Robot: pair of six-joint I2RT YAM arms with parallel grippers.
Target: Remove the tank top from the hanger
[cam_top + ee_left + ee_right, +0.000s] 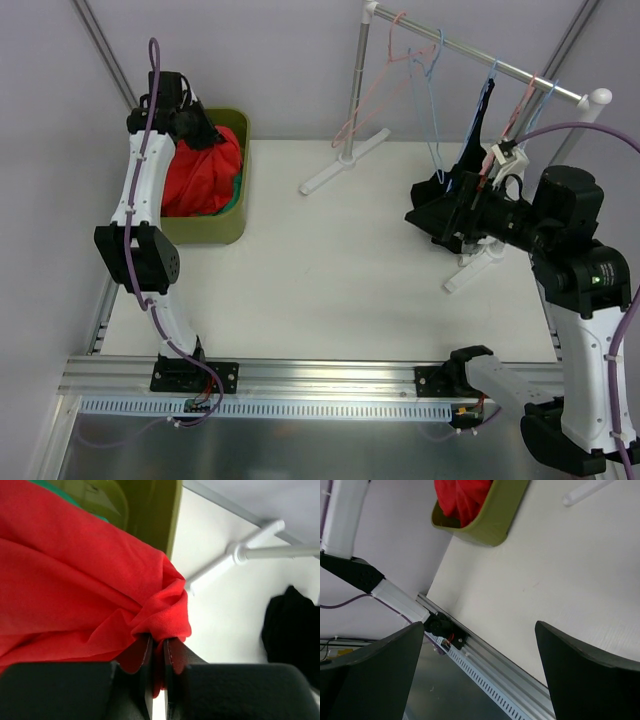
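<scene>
A black tank top [472, 150] hangs on a blue hanger [489, 82] at the right end of the rack bar [470, 52]. It also shows in the left wrist view [292, 630]. My right gripper [428, 216] is beside the tank top's lower edge. In the right wrist view it [480, 625] is wide open with nothing between the fingers. My left gripper [205, 128] is over the green bin [236, 225], shut on a fold of a red garment [75, 580].
The bin at the back left holds the red garment [205, 170] over something green. The white rack stands on feet [345, 165] at the back. An empty pink hanger [385, 85], an empty blue hanger [433, 95] and another pink one [520, 100] hang on it.
</scene>
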